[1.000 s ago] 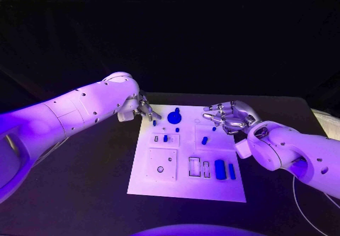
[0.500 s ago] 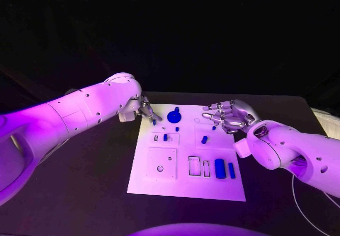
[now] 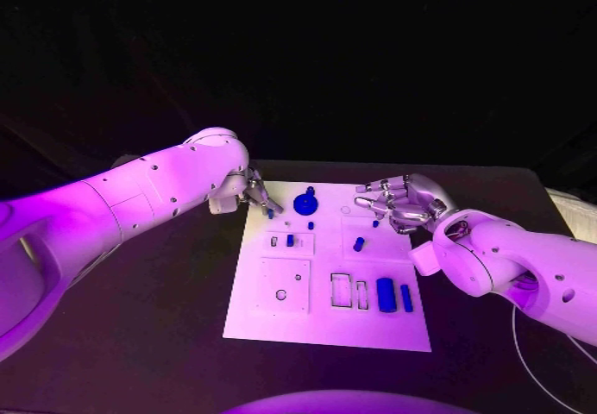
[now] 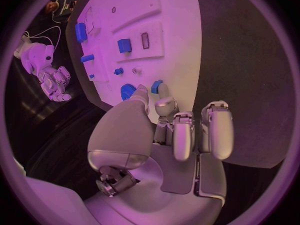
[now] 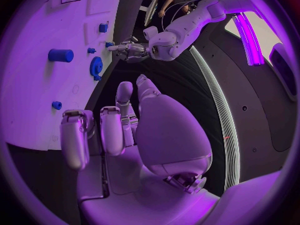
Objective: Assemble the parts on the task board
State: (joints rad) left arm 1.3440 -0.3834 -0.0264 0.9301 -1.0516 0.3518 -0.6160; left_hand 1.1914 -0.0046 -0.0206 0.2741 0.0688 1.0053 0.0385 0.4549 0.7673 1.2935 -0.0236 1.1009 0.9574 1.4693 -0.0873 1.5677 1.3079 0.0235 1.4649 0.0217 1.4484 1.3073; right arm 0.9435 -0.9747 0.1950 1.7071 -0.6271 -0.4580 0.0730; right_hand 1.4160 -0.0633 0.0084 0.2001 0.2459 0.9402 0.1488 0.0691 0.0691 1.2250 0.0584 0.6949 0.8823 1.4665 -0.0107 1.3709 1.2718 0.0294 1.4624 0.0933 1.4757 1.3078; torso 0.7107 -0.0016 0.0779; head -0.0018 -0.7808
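It looked like a robotics lab or demo stage: a black table (image 3: 162,345) carried a white task board (image 3: 326,332) with small blue parts (image 3: 386,296), under coloured light against a dark, unlit background

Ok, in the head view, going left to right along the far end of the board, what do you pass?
Left hand → small blue part at its fingertips → round blue part → right hand.

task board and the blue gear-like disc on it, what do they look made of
Task board: looks like rigid matte plastic, flat and glare-free; painted metal is possible. Blue disc: probably moulded or printed plastic, uniformly coloured, dull, with a toothed rim in the right wrist view.
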